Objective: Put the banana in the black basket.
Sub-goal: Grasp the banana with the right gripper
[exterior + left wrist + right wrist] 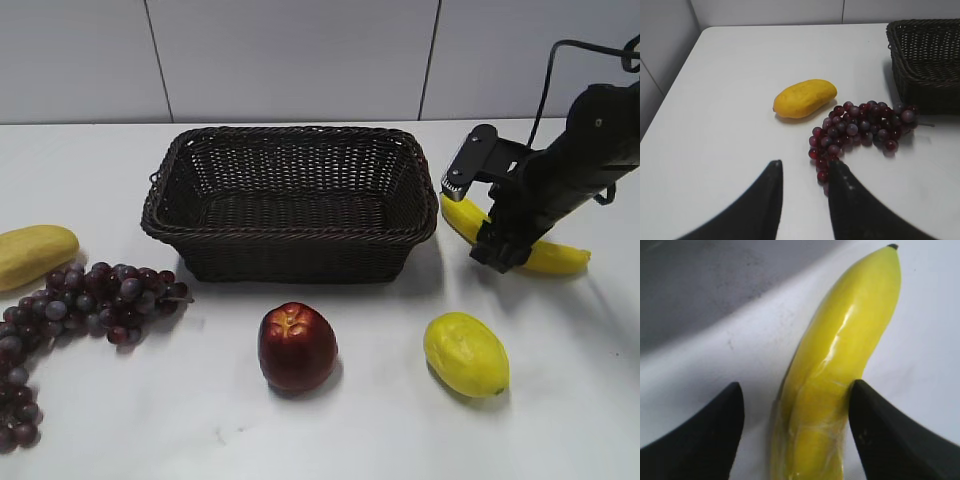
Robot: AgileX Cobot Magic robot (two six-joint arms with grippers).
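Observation:
The banana (558, 258) lies on the white table just right of the black basket (300, 132). My right gripper (497, 256) is lowered over its middle and is open. In the right wrist view the banana (840, 360) lies between the fingers (796, 386). The right finger touches it, and the left finger stands apart from it. The basket holds nothing that I can see. My left gripper (804, 163) is open and empty, above the table near the grapes. A corner of the basket shows in the left wrist view (925, 60).
A pale yellow oblong fruit (35, 255) lies at the far left and also shows in the left wrist view (805, 98). Dark red grapes (100, 300) (860, 127) lie next to it. A red apple (297, 347) and a lemon (465, 354) lie in front of the basket.

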